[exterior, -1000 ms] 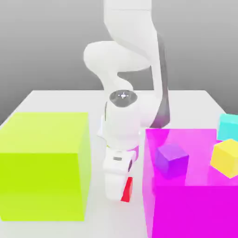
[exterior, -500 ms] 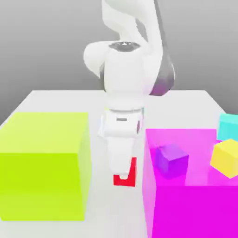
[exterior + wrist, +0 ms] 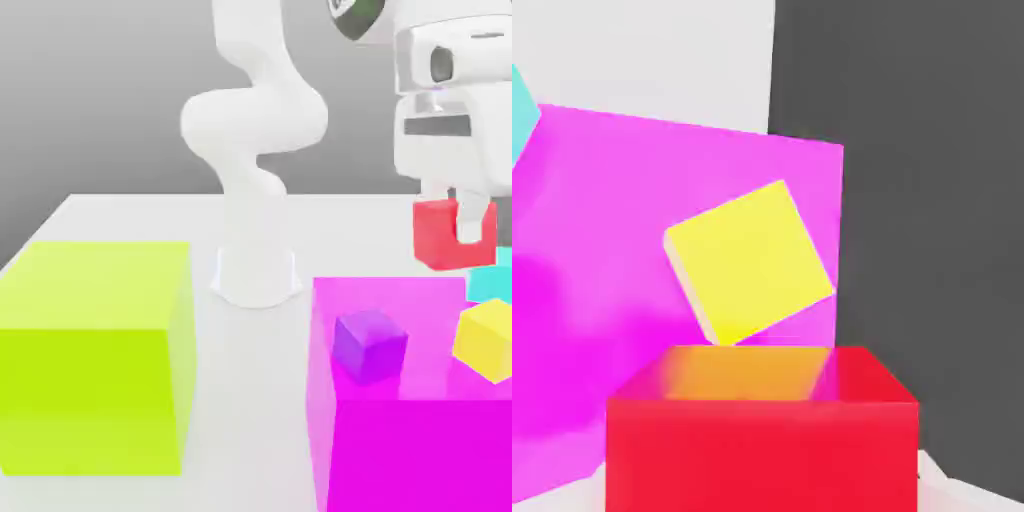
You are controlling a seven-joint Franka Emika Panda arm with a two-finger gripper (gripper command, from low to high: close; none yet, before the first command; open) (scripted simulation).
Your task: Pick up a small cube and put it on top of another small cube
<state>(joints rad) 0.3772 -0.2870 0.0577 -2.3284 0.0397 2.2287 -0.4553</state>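
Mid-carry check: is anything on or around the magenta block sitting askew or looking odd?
Nothing looks spilled or damaged. The yellow cube sits rotated out of line with the magenta block edges, and so does the purple cube. The gripper holds the red cube above them.

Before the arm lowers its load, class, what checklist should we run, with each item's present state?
1. Small red cube held in the gripper: ok.
2. Red cube lifted off the white table: ok.
3. Small yellow cube in sight below the red cube in the hand view: ok.
4. Yellow cube's top bare: ok.
5. Red cube centred over the yellow cube: not ok, it sits toward the exterior view's left of it.
6. Yellow cube resting on the big magenta block: ok.
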